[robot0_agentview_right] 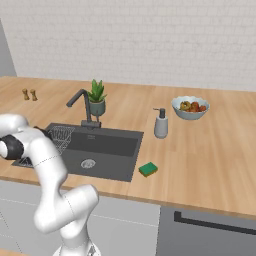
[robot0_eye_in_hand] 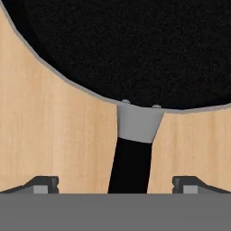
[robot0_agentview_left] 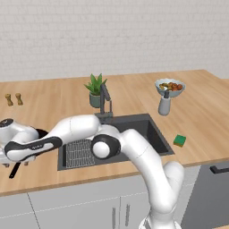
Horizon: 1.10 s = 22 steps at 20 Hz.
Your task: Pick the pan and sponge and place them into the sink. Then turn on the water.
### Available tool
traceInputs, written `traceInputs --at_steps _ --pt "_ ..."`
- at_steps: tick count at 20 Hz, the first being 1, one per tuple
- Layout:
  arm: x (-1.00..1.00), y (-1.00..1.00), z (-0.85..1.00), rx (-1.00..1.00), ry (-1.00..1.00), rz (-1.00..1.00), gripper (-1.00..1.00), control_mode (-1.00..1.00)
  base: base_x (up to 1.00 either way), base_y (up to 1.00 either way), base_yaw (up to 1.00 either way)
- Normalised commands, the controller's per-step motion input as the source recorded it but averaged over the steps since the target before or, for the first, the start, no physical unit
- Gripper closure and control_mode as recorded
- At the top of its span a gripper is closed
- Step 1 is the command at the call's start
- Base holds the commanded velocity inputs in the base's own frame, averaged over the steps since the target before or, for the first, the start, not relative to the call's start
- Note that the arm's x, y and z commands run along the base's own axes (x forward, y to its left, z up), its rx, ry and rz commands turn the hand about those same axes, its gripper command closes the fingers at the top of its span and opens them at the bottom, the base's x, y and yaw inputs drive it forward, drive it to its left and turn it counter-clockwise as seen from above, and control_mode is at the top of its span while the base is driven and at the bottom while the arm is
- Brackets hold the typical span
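While the tool (robot0_eye_in_hand: 115,182) hangs released astride the flat round black pan's (robot0_eye_in_hand: 131,45) thin handle, off-centre closing could twist it loose.

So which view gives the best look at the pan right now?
The hand view: the pan is seen from above, its black handle running down between the open gripper fingertips. In the left base view the arm hides most of it; a sliver of rim and the handle end show.
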Motion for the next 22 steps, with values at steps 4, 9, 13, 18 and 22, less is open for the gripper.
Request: traceInputs --at_steps 4,9,13,18,22 --pt "0.00 0.01 -0.22 0.00 0.00 0.00 1.00 -1.00 0.00 0.00 0.00" --pt "0.00 0.00 -0.19 0.00 0.01 0.00 1.00 -1.00 0.00 0.00 0.00" --pt "0.00 0.00 -0.01 0.00 0.03 0.00 1.00 -1.00 0.00 0.00 0.00" --pt "0.00 -0.12 0.01 0.09 0.01 0.03 1.00 -1.00 0.00 0.00 0.00" --pt "-0.02 -0.21 0.23 0.00 0.05 0.09 1.00 -1.00 0.00 0.00 0.00"
